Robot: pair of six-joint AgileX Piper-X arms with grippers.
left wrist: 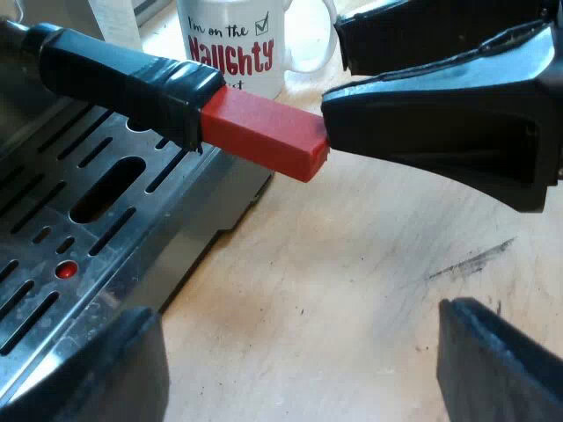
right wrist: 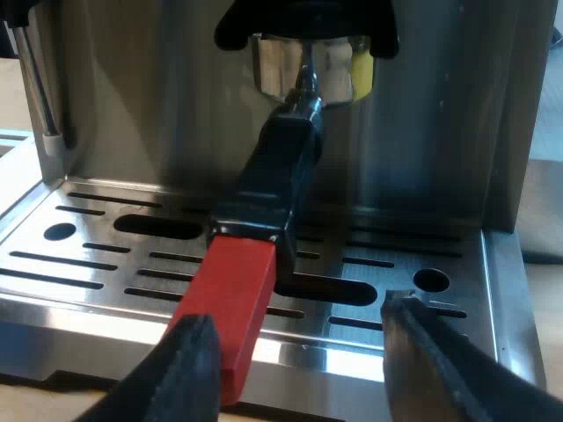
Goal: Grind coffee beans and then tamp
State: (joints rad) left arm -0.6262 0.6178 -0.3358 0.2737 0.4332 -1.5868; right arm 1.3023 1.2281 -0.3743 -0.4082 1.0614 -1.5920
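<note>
The left gripper (left wrist: 299,352) hangs low, its two fingers (left wrist: 88,369) wide apart and holding nothing. One finger is over the edge of the steel drip tray (left wrist: 53,237), the other over the wooden table (left wrist: 369,264), with bare wood between them. Just beyond, a dark handle (left wrist: 123,75) juts out above the tray. Its red end (left wrist: 264,132) reaches past the tray's edge and over the table. The right gripper (left wrist: 332,72) is at that red end, one of its finger tips touching the end's outer corner. Farther off, a white mug (left wrist: 233,44) with black and red lettering stands on the table beyond the handle.

From its own wrist, the right gripper (right wrist: 295,338) is at the tray's front edge with its fingers (right wrist: 189,369) spread, and the red end lies between them. One finger is right against the red end's side and the other is well apart from it, so the handle is not clamped. Past the red end, the dark handle runs up and back over the slotted tray to the metal holder (right wrist: 308,66). The holder is locked under the black head at the front of the machine (right wrist: 422,132). The machine's steel wall rises behind the tray.
</note>
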